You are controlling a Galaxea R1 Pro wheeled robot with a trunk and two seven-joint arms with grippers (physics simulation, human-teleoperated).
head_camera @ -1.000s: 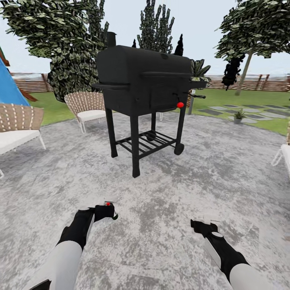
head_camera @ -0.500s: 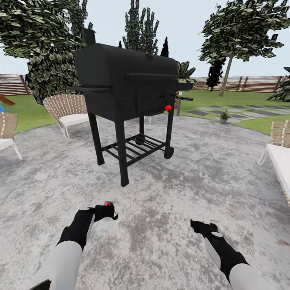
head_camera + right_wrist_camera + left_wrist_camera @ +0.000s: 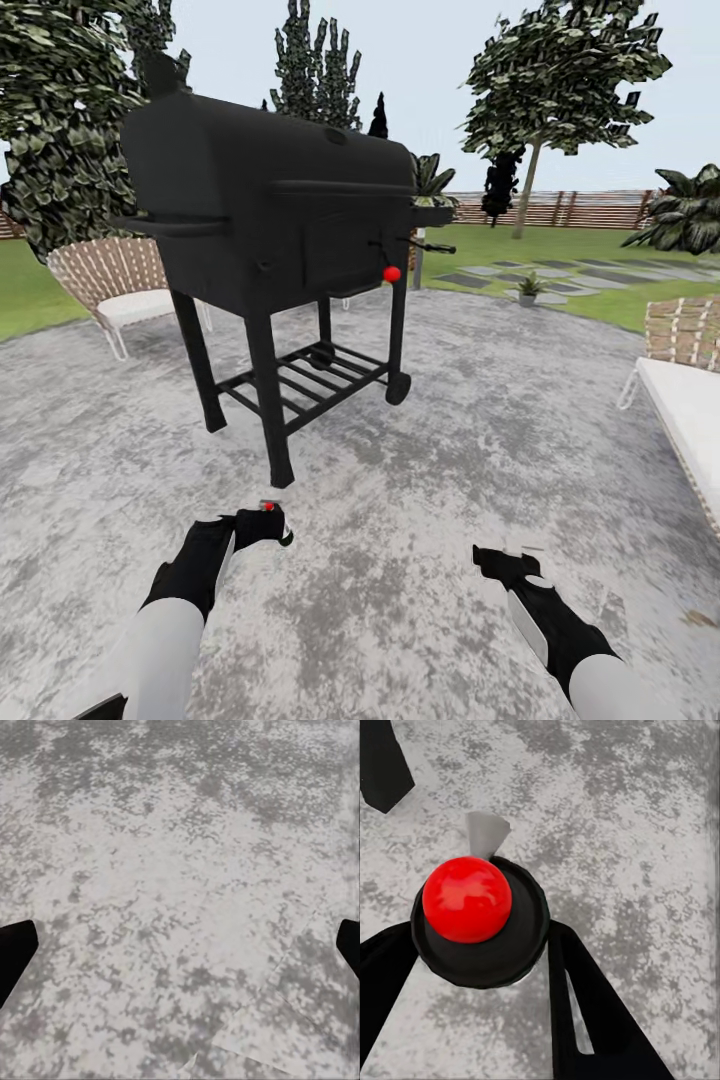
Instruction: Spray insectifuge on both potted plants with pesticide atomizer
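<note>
The pesticide atomizer [image 3: 268, 507] sits in my left gripper [image 3: 266, 522], low at the left of the head view, with its red spot on top. In the left wrist view the atomizer [image 3: 469, 900] shows as a dark round head with a red ball, and the left gripper [image 3: 480, 937] is shut on it. My right gripper [image 3: 495, 558] hangs open over the patio; in the right wrist view the right gripper [image 3: 180, 945] has nothing between its fingers. One potted plant [image 3: 528, 290] stands far off on the stepping slabs [image 3: 590, 272]. The other is out of view.
A big black grill [image 3: 270, 210] on legs stands close ahead to the left on the mottled grey patio [image 3: 480, 420]. A woven chair [image 3: 110, 285] is behind it at the left, and a white lounger [image 3: 690, 400] at the right edge. Lawn, trees and a wooden fence [image 3: 590, 208] lie beyond.
The whole view has swung right and come nearer: the grill now looks larger and further left, and the lounger shows more. Both arms keep their pose, with the atomizer still held.
</note>
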